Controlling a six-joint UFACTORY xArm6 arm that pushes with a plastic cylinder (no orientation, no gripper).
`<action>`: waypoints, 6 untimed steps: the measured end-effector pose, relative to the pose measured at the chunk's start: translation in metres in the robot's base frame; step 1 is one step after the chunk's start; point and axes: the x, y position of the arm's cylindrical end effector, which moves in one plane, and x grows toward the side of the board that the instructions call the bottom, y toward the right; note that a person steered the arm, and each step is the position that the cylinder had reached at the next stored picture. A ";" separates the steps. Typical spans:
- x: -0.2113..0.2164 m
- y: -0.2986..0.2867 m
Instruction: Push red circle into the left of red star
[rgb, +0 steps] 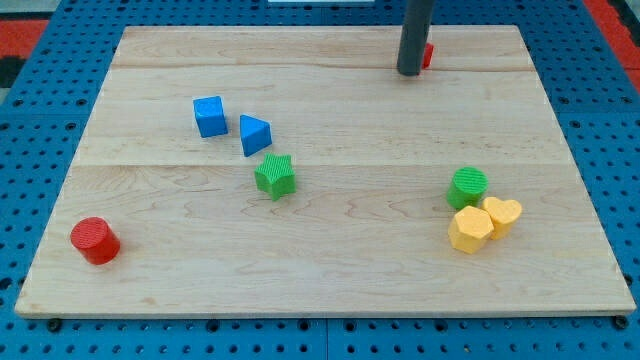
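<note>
The red circle (95, 240), a short red cylinder, stands near the bottom left corner of the wooden board (330, 260). The red star (428, 55) is near the view's top, mostly hidden behind the dark rod; only a small red edge shows at the rod's right. My tip (409, 72) rests on the board right beside that red block, on its left. The tip is far from the red circle, across the board to the upper right of it.
A blue cube (209, 116) and a blue triangle block (254, 134) sit at the upper left, a green star (275, 176) just below them. At the right, a green cylinder (468, 187) touches a yellow hexagon (470, 230) and a yellow heart (503, 214).
</note>
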 end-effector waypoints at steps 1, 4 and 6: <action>0.080 -0.045; 0.339 -0.285; 0.264 -0.380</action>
